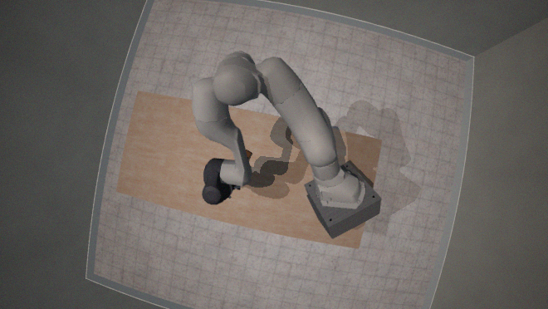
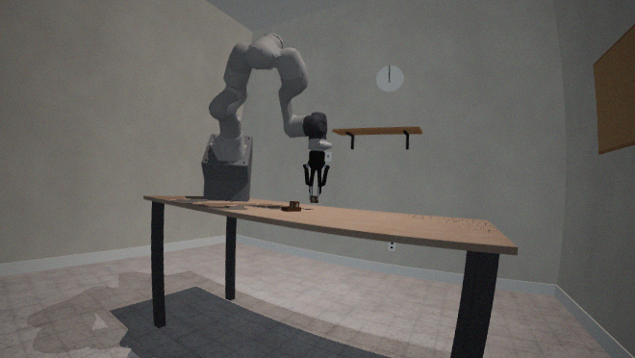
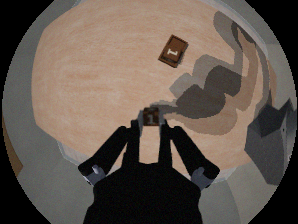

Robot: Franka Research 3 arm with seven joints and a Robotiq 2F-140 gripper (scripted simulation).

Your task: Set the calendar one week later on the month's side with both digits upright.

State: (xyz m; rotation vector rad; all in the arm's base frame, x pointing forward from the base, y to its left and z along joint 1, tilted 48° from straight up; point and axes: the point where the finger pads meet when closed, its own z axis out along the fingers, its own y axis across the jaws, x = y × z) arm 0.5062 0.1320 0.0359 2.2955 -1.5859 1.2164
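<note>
My gripper point(image 2: 314, 196) point(image 3: 151, 115) is shut on a small brown calendar cube point(image 2: 314, 199) point(image 3: 152, 115) and holds it a little above the wooden table point(image 2: 385, 226) point(image 3: 93, 63). The brown tray point(image 2: 291, 208) point(image 3: 182, 43) lies flat on the table, a short way from the gripper. A second cube point(image 3: 173, 52) with a white mark on top sits in the tray. The digits both look like a 1. In the overhead view the arm covers the gripper and both cubes; only an orange corner of the tray point(image 1: 248, 153) shows.
The robot's grey base block point(image 1: 344, 202) point(image 2: 227, 175) stands at one end of the table. A wall shelf point(image 2: 377, 131) and a round clock point(image 2: 390, 78) hang behind. The table edge point(image 2: 337, 231) runs along the front.
</note>
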